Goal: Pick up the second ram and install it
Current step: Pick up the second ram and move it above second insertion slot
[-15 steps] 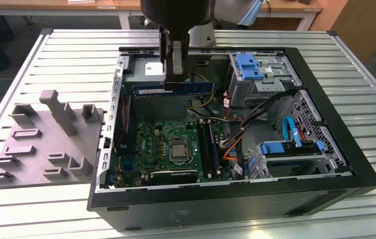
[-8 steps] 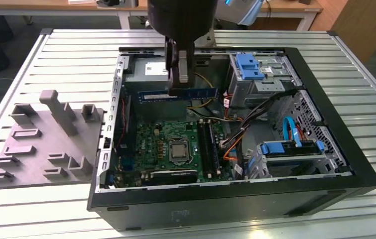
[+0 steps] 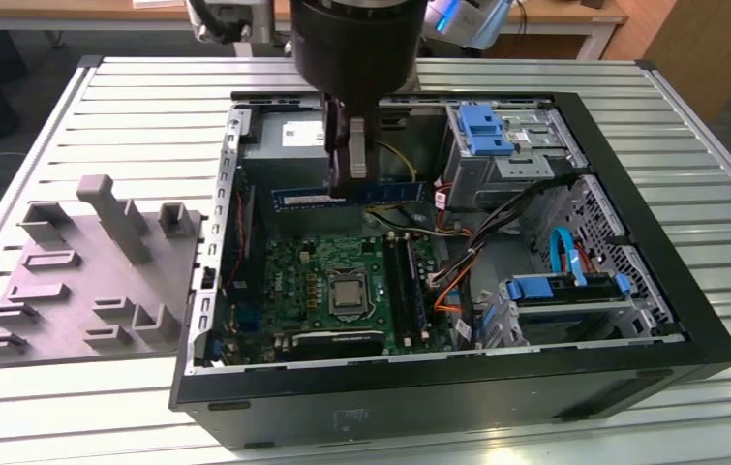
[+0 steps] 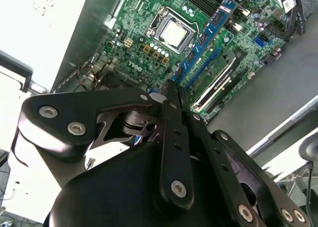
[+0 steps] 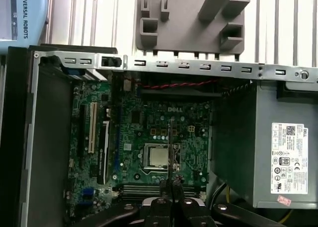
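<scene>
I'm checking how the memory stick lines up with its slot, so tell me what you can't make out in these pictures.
Exterior view: the pincer covers the middle of the memory stick, hiding the grip.
First wrist view: the pincer's body covers part of the slots; the stick shows edge-on, too thin to read.
Second wrist view: the pincer hides the stick's near end.
The stick's height above the slots: no view looks from the side.

Open case [image 3: 442, 389] admits tool [image 3: 349, 176]; cables [image 3: 464, 260] flank motherboard [image 3: 290, 276].
</scene>
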### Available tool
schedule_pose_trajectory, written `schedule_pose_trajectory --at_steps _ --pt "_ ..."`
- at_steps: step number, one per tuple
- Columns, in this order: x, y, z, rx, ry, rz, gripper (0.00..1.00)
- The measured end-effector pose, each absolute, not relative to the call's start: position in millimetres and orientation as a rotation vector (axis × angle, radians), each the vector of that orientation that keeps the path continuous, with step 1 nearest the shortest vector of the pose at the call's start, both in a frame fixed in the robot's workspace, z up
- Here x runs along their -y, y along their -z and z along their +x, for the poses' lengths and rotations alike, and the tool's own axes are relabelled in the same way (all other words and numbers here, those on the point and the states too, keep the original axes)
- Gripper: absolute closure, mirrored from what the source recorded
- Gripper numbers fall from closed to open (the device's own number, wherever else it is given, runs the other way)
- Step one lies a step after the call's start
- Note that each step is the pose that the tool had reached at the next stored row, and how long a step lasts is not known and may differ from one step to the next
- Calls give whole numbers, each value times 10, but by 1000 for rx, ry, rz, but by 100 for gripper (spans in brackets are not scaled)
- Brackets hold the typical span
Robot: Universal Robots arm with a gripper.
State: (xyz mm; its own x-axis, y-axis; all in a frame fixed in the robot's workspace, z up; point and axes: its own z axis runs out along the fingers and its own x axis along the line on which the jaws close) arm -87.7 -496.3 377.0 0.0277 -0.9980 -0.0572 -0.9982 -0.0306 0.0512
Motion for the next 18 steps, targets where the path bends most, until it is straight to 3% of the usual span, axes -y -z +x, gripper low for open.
schedule_pose_trajectory --at_steps 18 --pt "4951 -3487 -814 -2186 -122 -2250 87"
